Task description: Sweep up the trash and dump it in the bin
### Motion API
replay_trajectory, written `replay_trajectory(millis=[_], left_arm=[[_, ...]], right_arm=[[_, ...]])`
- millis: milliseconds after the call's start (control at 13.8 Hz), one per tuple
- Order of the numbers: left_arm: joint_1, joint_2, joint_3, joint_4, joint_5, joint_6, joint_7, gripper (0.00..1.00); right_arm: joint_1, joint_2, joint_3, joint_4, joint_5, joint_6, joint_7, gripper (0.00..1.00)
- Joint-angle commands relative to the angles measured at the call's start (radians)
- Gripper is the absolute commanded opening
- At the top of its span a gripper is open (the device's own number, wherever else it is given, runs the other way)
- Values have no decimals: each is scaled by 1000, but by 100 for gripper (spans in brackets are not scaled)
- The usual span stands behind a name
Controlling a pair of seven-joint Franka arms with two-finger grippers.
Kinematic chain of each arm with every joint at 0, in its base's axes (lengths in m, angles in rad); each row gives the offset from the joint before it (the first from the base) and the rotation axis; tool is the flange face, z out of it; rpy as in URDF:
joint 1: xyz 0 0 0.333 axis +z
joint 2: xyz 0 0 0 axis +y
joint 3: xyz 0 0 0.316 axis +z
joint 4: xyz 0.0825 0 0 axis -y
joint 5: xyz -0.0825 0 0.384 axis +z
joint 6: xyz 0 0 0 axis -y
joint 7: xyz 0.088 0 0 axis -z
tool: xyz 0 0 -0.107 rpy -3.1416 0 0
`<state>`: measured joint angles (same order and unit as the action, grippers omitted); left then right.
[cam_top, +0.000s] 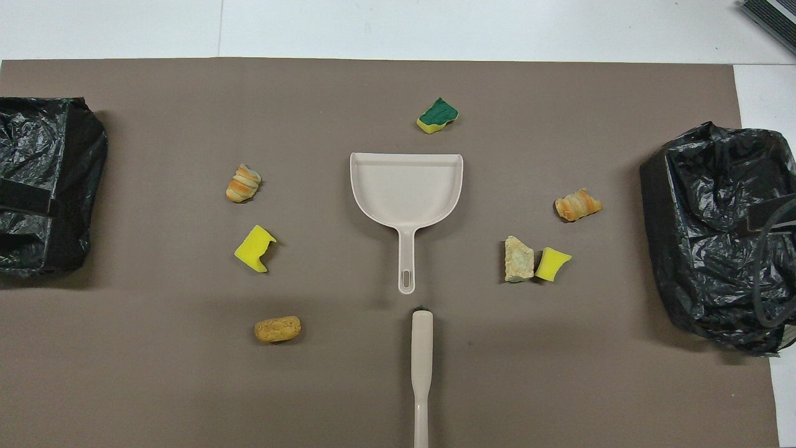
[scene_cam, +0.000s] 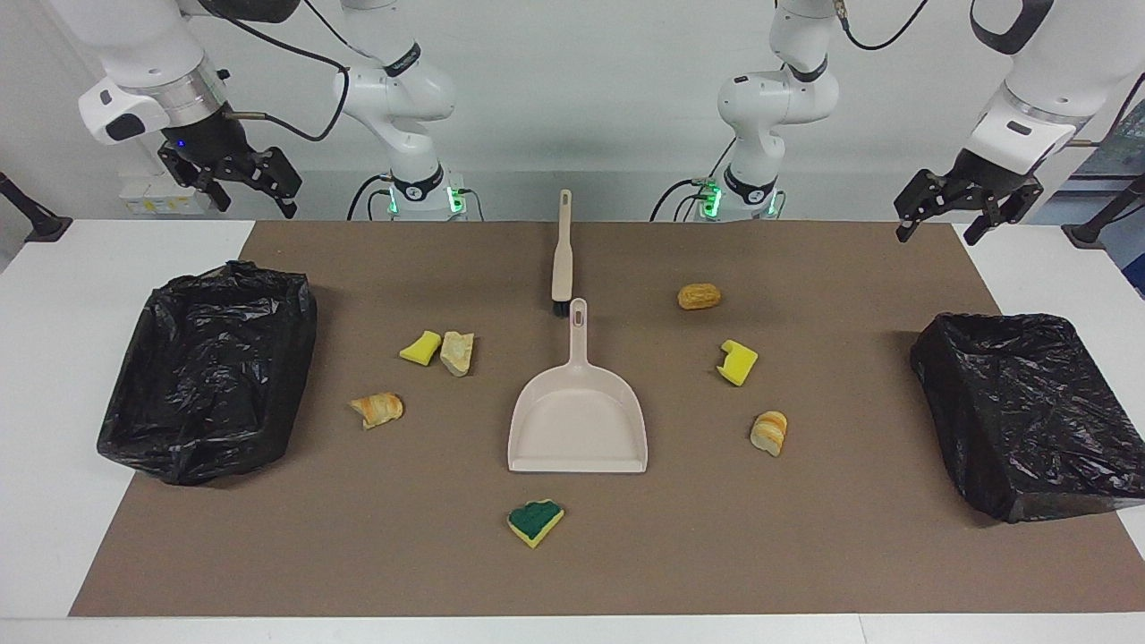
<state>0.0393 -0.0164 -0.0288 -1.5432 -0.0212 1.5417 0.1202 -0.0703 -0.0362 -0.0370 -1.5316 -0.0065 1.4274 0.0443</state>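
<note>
Several scraps of trash lie on the brown mat around a beige dustpan [scene_cam: 577, 438] [cam_top: 407, 186]. Toward the right arm's end are a yellow sponge chunk [scene_cam: 419, 347], a pale bread chunk [scene_cam: 457, 352] and a bread piece [scene_cam: 377, 410]. Toward the left arm's end are a brown roll [scene_cam: 699, 296], a yellow sponge [scene_cam: 736, 362] and a bread piece [scene_cam: 769, 433]. A green-topped sponge [scene_cam: 535, 521] [cam_top: 438, 116] lies farthest from the robots. The brush [scene_cam: 562, 255] [cam_top: 421, 367] lies in line with the dustpan's handle, nearer the robots. My right gripper [scene_cam: 258, 207] and left gripper [scene_cam: 937, 234] hang open and empty above the two black-lined bins.
A bin lined with a black bag [scene_cam: 210, 367] [cam_top: 715, 230] stands at the right arm's end of the table. A second black-lined bin [scene_cam: 1029, 411] [cam_top: 43, 186] stands at the left arm's end. White table [scene_cam: 54, 376] borders the mat.
</note>
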Motion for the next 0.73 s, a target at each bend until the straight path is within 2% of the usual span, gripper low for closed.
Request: replay_trajectory(millis=[0, 508, 654], left_arm=[[5, -14, -2, -12, 12, 11, -2, 100], [-13, -20, -13, -14, 6, -2, -13, 100], [-57, -51, -39, -72, 3, 12, -62, 100]], right_arm=[[1, -19, -4, -10, 23, -4, -9, 100], [4, -36, 37, -27, 65, -32, -17, 100], [21, -47, 58, -53, 66, 22, -8, 100]])
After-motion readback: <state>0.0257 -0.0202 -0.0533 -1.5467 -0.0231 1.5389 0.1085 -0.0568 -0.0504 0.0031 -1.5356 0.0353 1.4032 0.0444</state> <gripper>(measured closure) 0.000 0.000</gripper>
